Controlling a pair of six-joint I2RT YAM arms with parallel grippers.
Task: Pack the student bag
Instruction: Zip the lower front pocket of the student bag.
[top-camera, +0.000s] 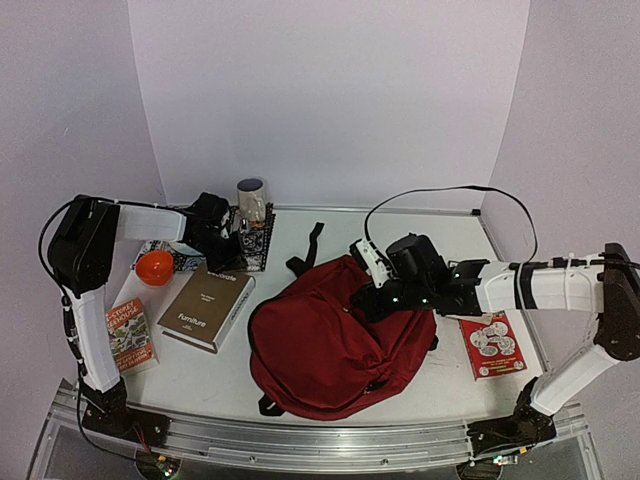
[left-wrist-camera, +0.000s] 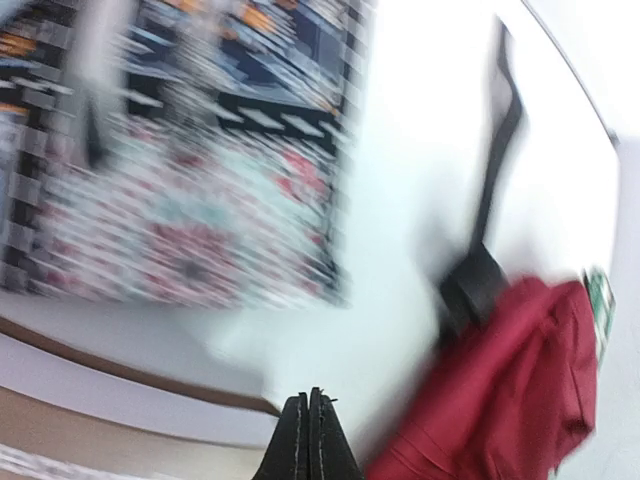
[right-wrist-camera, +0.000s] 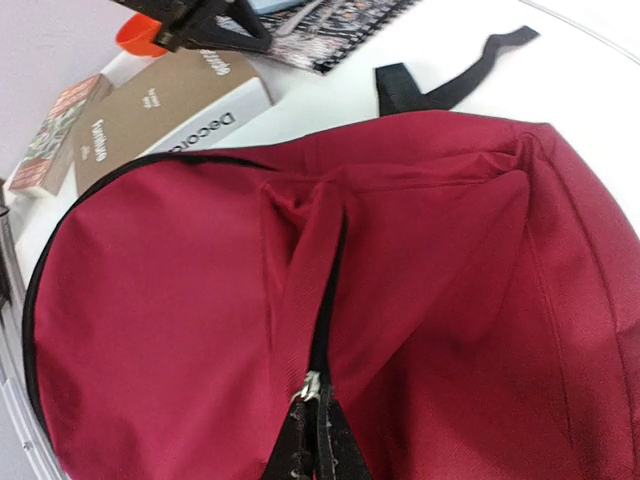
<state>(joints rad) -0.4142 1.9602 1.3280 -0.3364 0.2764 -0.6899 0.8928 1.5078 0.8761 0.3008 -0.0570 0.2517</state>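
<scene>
The student bag is a dark red backpack lying flat in the middle of the table, its black zip running up the front. My right gripper rests on the bag's upper right side. Its tips are shut on the small silver zip pull at the lower end of the zip. My left gripper hovers at the back left, over the table between a patterned notebook and the bag's edge. Its jaws are pressed together with nothing in them, and that view is blurred.
A tan book lies left of the bag, with an orange bowl and a small colourful book further left. A cup stands on the back part of the notebook. A red book lies at the right. A black strap trails behind the bag.
</scene>
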